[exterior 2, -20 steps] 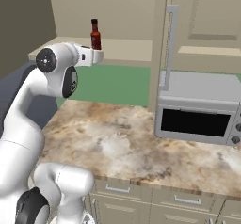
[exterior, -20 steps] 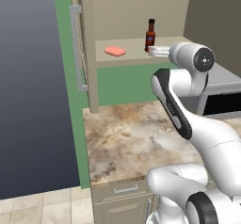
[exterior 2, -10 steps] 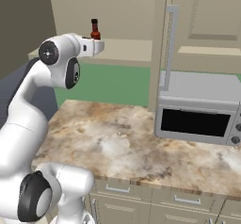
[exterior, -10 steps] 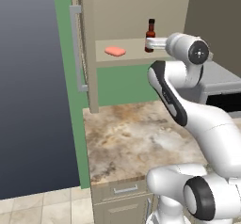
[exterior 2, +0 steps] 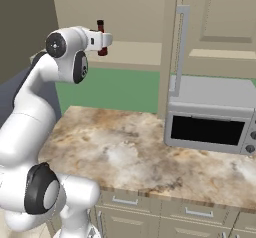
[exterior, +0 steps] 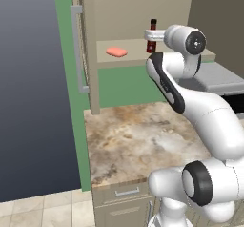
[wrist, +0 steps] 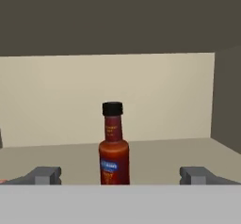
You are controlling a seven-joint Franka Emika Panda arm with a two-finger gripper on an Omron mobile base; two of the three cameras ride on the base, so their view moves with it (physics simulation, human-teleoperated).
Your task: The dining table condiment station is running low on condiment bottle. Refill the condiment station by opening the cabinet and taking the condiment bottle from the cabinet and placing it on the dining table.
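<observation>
One condiment bottle, upright on the cabinet shelf near its front edge, centred between two wide-open fingertips of the gripper. One pink lump toward the shelf's left end, seen from the left base view; one microwave from the right. Closer to the bottle than a second ago.

The hand reaches the upright condiment bottle on the open cabinet shelf.
</observation>
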